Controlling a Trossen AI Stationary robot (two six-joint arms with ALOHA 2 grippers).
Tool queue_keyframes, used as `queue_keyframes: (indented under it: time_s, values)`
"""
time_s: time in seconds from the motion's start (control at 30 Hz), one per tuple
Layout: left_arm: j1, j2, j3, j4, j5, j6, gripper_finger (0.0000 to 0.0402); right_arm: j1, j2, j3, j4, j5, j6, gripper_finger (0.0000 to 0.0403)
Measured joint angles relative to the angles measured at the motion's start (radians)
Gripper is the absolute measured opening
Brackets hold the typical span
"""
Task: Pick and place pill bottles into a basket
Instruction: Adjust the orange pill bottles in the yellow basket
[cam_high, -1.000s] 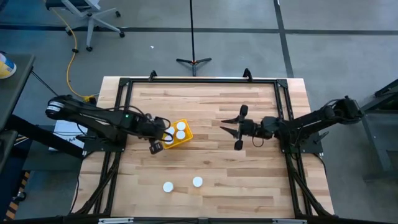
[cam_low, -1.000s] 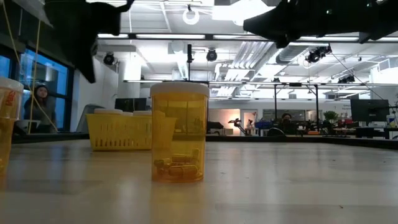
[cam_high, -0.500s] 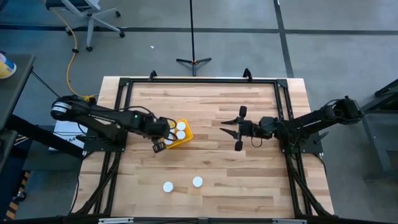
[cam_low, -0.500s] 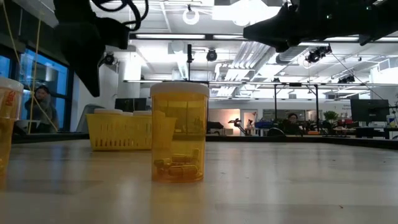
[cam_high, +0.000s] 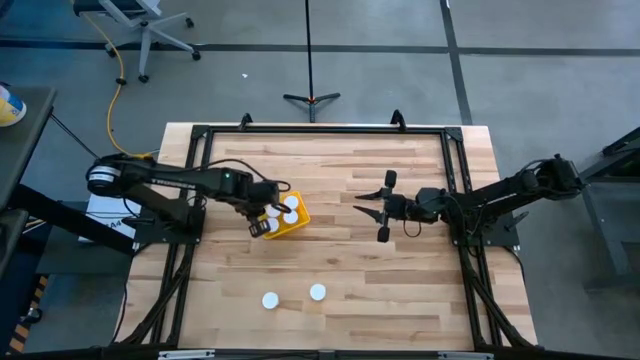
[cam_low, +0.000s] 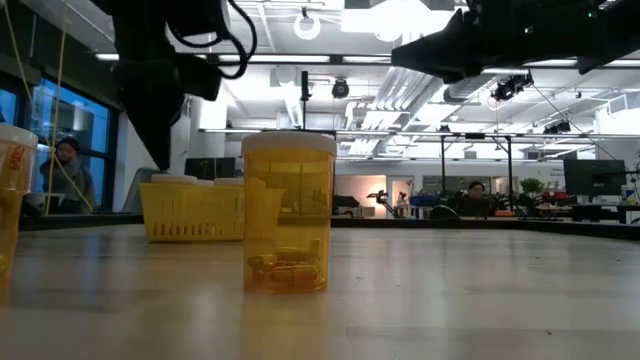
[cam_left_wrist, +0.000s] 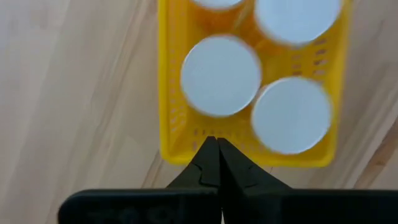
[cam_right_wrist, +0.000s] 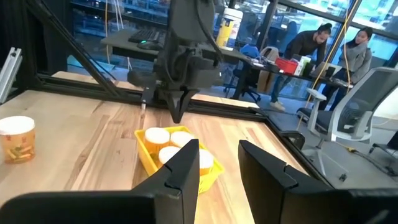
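- Wooden butcher-block table fills a black frame, with a large open workshop of desks, ceiling lights and a few seated people beyond it.
- My left gripper hangs over the near end of the basket, its fingers pressed together and holding nothing.
- Four white-capped bottles stand inside the yellow basket; two of them show whole in my left wrist view and.
- Two bottles are not yet in: they stand near each other toward the table's front edge, one to the left and one to the right, well apart from the basket.
- Seen level with the table, one loose bottle is amber with pills at its bottom, and another sits cut off at the left edge.
- My right gripper waits above the table's middle, right of the basket, its fingers spread and empty.
- I judge four of six placed, and that this is the pause between a drop and the next pick.
- Next move, as I judge it: lower my left gripper further and keep it at the basket.
- Risk: the two loose bottles stand close, so a wide approach could knock the other.
- Reddish marks show on the left-edge bottle, but I cannot read them; no brand or other writing is legible.
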Motion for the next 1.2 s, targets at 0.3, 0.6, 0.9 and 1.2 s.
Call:
queue_keyframes:
  time_s: [0.3, 0.6, 0.9, 1.2]
  values:
    - [0.011, 0.084, 0.000, 0.037, 0.029, 0.027, 0.0024, 0.000, 0.000, 0.000, -0.007, -0.001, -0.007, 0.0103]
    - [0.011, 0.112, 0.000, 0.100, 0.007, 0.053, 0.0033, 0.000, 0.000, 0.000, -0.013, -0.001, -0.009, 0.0103]
    - [0.071, 0.112, -0.003, 0.109, -0.010, 0.078, 0.0024, 0.000, 0.000, 0.000, -0.021, -0.004, -0.009, 0.0103]
    - [0.124, 0.112, -0.003, 0.136, 0.008, 0.136, 0.0024, 0.000, 0.000, 0.000, -0.029, -0.007, -0.008, 0.0103]
